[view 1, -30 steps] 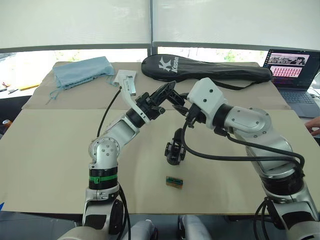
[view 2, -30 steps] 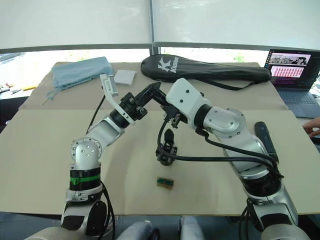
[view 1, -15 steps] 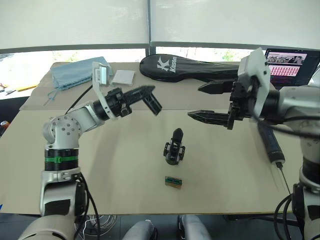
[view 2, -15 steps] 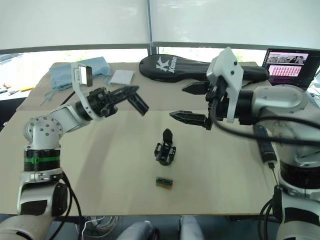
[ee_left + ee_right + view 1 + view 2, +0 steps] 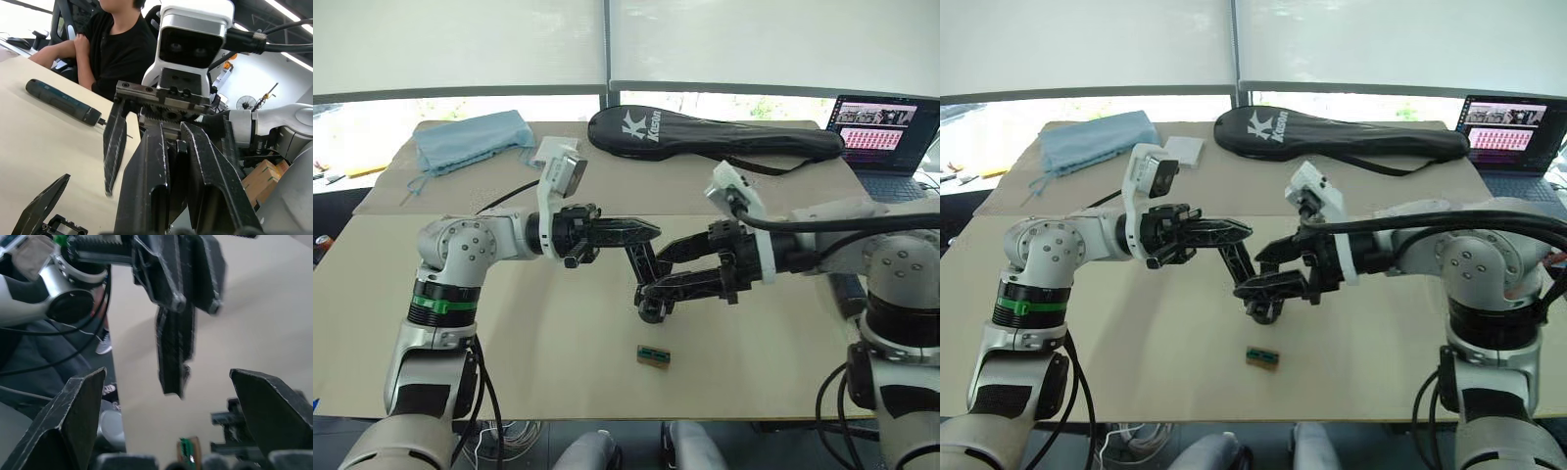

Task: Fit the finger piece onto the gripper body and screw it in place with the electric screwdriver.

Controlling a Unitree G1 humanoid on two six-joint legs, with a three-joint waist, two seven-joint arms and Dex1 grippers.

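My left gripper (image 5: 651, 232) reaches in from the left, shut on the finger piece (image 5: 641, 262), a black tapered part that hangs down from its tips. Just below stands the gripper body (image 5: 652, 305) on the tan table, its one pointed finger (image 5: 45, 203) up. My right gripper (image 5: 654, 274) comes in from the right and is open, its fingers spread on either side of the finger piece; I cannot tell whether they touch. The electric screwdriver (image 5: 63, 103) lies flat on the table, farther to the right.
A small green-and-brown box (image 5: 654, 355) lies in front of the body. At the back are a black racket bag (image 5: 705, 132), a blue cloth (image 5: 475, 137), a white pad (image 5: 1185, 149) and a laptop (image 5: 881, 137). A person (image 5: 117, 44) sits beside the table.
The left gripper has carried the finger piece right and down to just above the gripper body. The right gripper, opened wide a second ago, has swung in around the finger piece.
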